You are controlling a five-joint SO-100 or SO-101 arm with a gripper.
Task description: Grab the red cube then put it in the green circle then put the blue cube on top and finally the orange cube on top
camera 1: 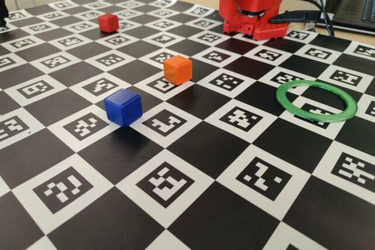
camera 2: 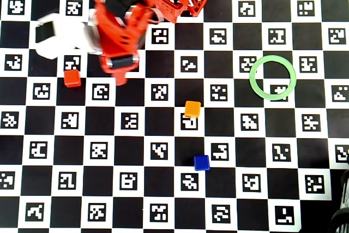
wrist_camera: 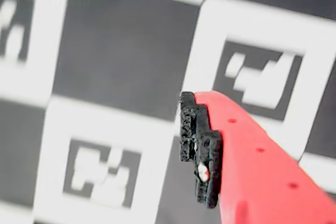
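The red cube [camera 1: 108, 23] [camera 2: 72, 78] sits on the checkered board at the far left. The orange cube [camera 1: 177, 69] [camera 2: 192, 108] is near the middle and the blue cube [camera 1: 123, 108] [camera 2: 202, 162] is nearer the front. The green circle [camera 1: 316, 102] [camera 2: 272, 77] lies flat at the right with nothing in it. In the overhead view my gripper [camera 2: 118, 76] hangs over the board a short way right of the red cube. The wrist view shows one red finger with a black pad [wrist_camera: 199, 150]. Nothing touches the pad, and no cube shows there.
The red arm base [camera 1: 252, 4] stands at the board's far edge, with cables and a laptop [camera 1: 354, 1] behind it. A white part on the arm [camera 2: 54, 36] overhangs the board's upper left. The board [camera 2: 163, 200] is covered in marker squares.
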